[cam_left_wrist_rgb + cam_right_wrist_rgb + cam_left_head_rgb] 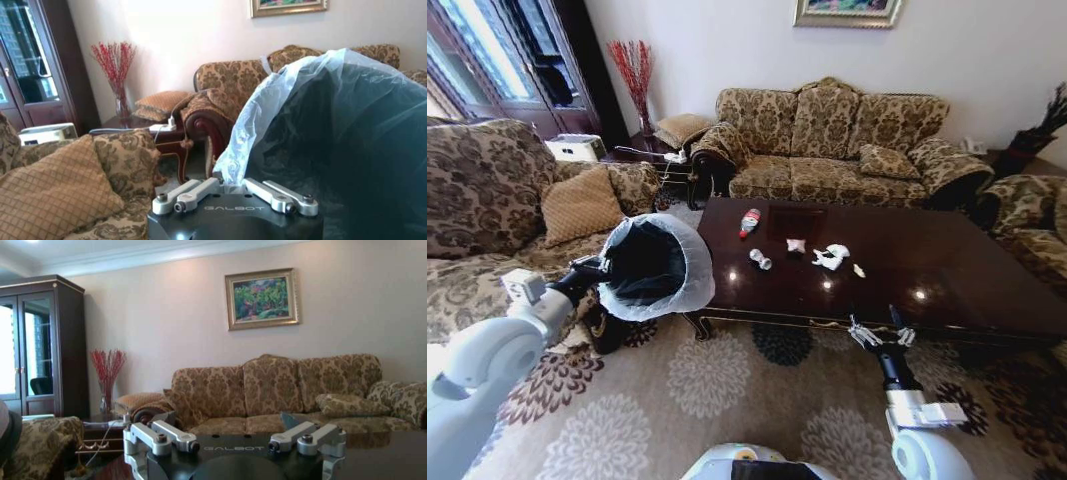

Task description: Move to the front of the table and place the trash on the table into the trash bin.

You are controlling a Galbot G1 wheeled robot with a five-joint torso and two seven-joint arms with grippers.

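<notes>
Trash lies mid-table: bottle, can, tissues. Right gripper hovers at the near table edge, fingers spread wide, empty, well short of the litter. Left gripper, arm extended, is clamped on the trash bin, which is tilted, mouth facing up and back toward the robot.

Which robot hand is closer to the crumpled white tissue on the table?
Right. The right gripper hangs at the table's front edge, a short way from the tissue. The left gripper is farther off, holding the trash bin beside the table's left end.
</notes>
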